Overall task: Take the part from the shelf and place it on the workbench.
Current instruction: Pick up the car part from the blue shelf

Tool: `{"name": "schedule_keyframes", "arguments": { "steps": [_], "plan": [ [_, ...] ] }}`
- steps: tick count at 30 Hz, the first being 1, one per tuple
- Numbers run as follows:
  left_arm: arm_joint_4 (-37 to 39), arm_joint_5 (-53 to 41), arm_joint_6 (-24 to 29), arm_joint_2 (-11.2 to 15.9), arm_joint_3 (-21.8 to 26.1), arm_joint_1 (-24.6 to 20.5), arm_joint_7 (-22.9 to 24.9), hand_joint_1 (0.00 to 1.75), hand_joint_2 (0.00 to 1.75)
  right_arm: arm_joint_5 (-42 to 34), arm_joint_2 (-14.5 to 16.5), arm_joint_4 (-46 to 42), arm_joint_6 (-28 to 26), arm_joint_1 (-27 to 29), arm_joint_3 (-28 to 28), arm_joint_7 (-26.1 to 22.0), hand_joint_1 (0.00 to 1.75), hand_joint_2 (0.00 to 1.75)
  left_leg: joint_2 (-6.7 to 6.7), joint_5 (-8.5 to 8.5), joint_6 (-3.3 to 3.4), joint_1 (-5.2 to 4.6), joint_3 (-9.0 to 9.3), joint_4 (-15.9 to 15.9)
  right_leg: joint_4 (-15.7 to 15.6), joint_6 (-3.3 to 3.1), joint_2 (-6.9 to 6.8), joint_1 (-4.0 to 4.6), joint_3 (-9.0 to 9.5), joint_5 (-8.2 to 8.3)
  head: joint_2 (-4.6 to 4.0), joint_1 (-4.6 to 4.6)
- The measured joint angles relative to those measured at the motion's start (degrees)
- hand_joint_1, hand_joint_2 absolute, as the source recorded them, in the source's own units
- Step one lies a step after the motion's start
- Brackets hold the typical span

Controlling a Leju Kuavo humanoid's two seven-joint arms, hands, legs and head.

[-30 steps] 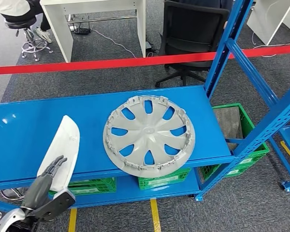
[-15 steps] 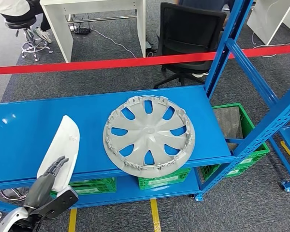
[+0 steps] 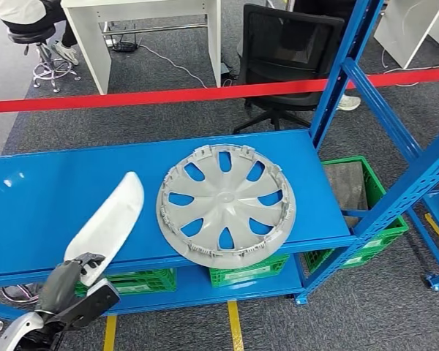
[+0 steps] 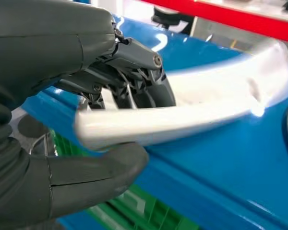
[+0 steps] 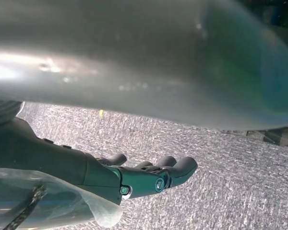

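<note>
L hand (image 3: 76, 281) at the near edge of the blue shelf (image 3: 35, 212), far toward the shelf's left end; fingers closed over the near end of the white part (image 3: 110, 223), thumb under it, per L wrist view (image 4: 99, 165) thumb below and dark fingers (image 4: 142, 91) on top; so the part is gripped, not just touched.

Part = long curved white panel; near end hangs over the shelf's front edge in the hand, far end tilted up and pointing away toward the wheel cover (image 3: 226, 205); long axis runs roughly from the hand diagonally inward across the shelf; looks raised off the shelf at the far end, contact underneath can't be confirmed.

R hand (image 5: 150, 179) hangs over grey carpet, away from the shelf, fingers loosely extended, nothing in it; L hand is clearly the nearer one.

Judgement: grasp made, lift-off stage; next move needs pulling the part back toward the robot along its long axis, clear of the shelf edge; workbench not visible.
</note>
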Motion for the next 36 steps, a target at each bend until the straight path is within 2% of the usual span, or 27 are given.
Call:
{"name": "schedule_keyframes", "arguments": {
  "steps": [8, 17, 24, 36],
  "plan": [
    [0.2, -1.1, 0.8, -0.9, 0.2, -1.6, -0.4, 1.75, 1.75, -0.2, 0.0, 0.1, 0.5, -0.2, 0.0, -0.2, 0.00, 0.00, 0.00, 0.01, 0.01, 0.00, 0.05, 0.0, 0.0, 0.01, 0.00, 0.00, 0.06, 0.01, 0.00, 0.00],
    [0.2, -2.4, 5.2, -2.4, 0.9, -1.7, -2.5, 1.75, 1.75, 1.0, 0.0, 0.4, -0.2, -0.4, 0.0, -2.8, 0.00, 0.00, 0.00, 0.01, 0.01, 0.00, 0.04, 0.0, 0.0, 0.00, 0.01, 0.00, 0.04, 0.02, 0.00, -0.01],
    [0.2, -2.7, 5.9, -3.0, 1.1, -1.7, -3.0, 1.75, 1.75, 1.1, 0.0, 0.6, -0.3, -0.5, 0.0, -3.2, 0.00, 0.00, 0.00, 0.01, 0.01, 0.00, 0.02, 0.0, 0.0, -0.01, 0.01, 0.00, 0.02, 0.01, 0.00, 0.00],
    [-2.1, -7.0, 12.2, -3.8, 0.5, -1.7, -6.1, 1.75, 1.75, 1.6, 0.1, 1.0, -0.5, -0.6, 0.0, -3.3, 0.00, 0.00, 0.00, 0.01, 0.01, 0.00, 0.01, 0.0, 0.0, 0.00, 0.03, 0.00, -0.02, 0.02, 0.00, 0.00]
  ]
}}
